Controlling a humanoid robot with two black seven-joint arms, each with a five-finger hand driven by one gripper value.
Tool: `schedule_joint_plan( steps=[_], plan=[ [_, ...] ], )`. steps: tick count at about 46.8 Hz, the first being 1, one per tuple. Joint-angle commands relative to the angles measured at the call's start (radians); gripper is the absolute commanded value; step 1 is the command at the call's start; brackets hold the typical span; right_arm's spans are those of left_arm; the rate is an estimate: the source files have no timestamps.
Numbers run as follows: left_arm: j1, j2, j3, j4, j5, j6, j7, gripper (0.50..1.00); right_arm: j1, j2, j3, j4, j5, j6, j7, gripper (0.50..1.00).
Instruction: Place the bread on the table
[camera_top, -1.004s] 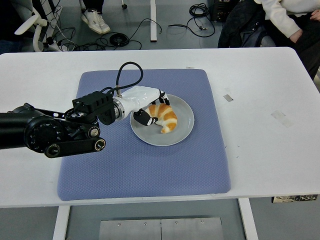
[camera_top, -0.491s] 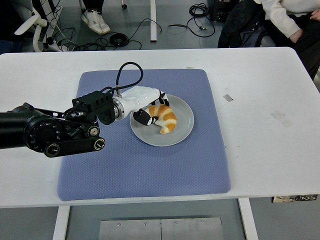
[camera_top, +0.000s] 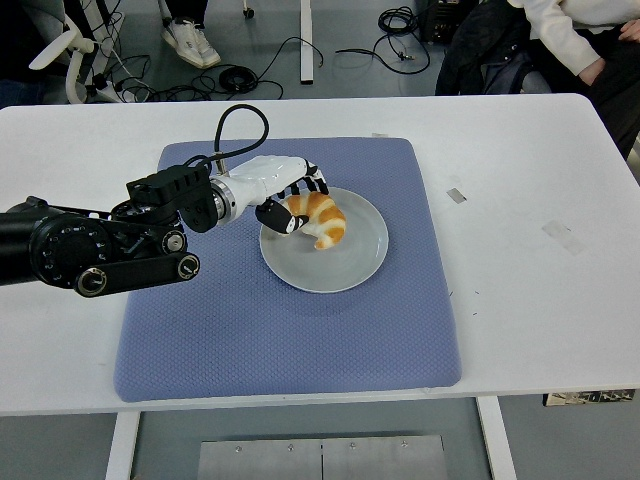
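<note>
My left robot hand (camera_top: 290, 200) grips the bread (camera_top: 318, 218), now raised off the plate (camera_top: 350, 265); the move to the worktop (camera_top: 530, 200) comes next.

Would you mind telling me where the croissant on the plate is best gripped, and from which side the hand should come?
Grip the croissant across its thick left end, coming from the left, as the left hand does now. It is a curved crescent tapering to a point at lower right, so the tip gives little to hold. The grey plate on the blue mat is shallow, so a low sideways approach looks feasible.
</note>
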Motion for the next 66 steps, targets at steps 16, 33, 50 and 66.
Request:
schedule_joint_plan(
  steps=[16,33,50,66],
  plan=[
    [-0.04,0.075,-0.012,-0.005,0.018,0.007,-0.003,0.5,0.0,0.0,0.0,0.0,0.0,0.0,-0.001,1.0],
    [-0.033,0.22,-0.001,-0.005,0.075,0.013,-0.023,0.5,0.0,0.0,0.0,0.0,0.0,0.0,-0.001,1.0],
    [-0.017,0.253,0.011,-0.003,0.071,0.037,-0.034,0.5,0.0,0.0,0.0,0.0,0.0,0.0,-0.001,1.0],
    [0.002,0.227,-0.121,0.0,-0.121,-0.019,-0.034,0.546,0.0,0.0,0.0,0.0,0.0,0.0,-0.001,1.0]
  ],
)
